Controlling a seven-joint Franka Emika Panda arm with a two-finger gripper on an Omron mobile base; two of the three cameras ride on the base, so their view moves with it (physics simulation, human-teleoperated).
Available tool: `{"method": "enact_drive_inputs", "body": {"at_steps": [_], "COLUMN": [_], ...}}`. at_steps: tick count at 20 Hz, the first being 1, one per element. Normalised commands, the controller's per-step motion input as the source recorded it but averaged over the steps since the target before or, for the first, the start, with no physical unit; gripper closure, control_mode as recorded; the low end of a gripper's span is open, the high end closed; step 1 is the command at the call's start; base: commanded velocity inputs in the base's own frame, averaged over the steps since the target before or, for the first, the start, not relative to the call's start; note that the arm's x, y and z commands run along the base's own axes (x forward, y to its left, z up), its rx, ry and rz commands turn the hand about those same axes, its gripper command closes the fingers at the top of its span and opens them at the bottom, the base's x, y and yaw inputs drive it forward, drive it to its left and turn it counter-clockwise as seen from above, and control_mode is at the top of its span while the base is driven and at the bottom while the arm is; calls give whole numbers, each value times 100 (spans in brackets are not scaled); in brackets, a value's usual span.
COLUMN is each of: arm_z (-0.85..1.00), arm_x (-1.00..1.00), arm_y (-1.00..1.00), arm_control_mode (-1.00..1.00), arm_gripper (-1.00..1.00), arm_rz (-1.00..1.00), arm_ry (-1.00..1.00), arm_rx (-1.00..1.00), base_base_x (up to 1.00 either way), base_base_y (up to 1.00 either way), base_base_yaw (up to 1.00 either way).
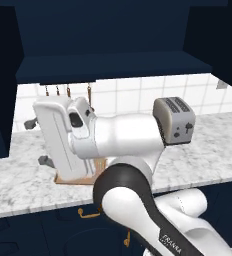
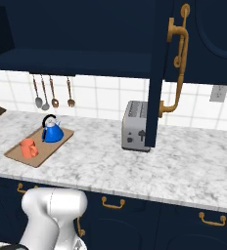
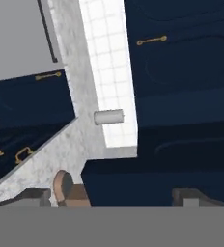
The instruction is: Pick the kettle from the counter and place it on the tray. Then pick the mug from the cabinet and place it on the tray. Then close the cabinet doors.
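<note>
Two things sit on the tray (image 2: 39, 146) at the counter's (image 2: 184, 161) left end: the blue kettle (image 2: 52, 131) at its back and the orange mug (image 2: 28, 147) nearer the front, apart. The arm bends sharply over the counter, its white hand lying on its side well to the left of the toaster (image 1: 174, 120). The tool (image 3: 119, 197) is spread wide, holding nothing. Two cabinet doors stand open.
</note>
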Motion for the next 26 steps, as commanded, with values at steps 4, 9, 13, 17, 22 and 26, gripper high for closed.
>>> {"method": "enact_drive_inputs", "body": {"at_steps": [4, 9, 13, 17, 22, 26], "arm_z": [40, 20, 20, 12, 0, -4], "arm_x": [-42, -30, -15, -11, 29, 41], "arm_y": [25, 38, 56, 53, 64, 61], "arm_control_mode": [-100, -100, -100, -100, -100, -100], "arm_gripper": [-100, -100, -100, -100, -100, -100], "arm_rz": [0, 0, 0, -3, -13, -14], "arm_ry": [-33, -35, -16, -5, 0, 3], "arm_rx": [-3, -10, -4, 0, 0, 0], "base_base_x": [0, 0, 0, 0, 0, 0], "base_base_y": [0, 0, 0, 0, 0, 0], "base_base_yaw": [0, 0, 0, 0, 0, 0]}}
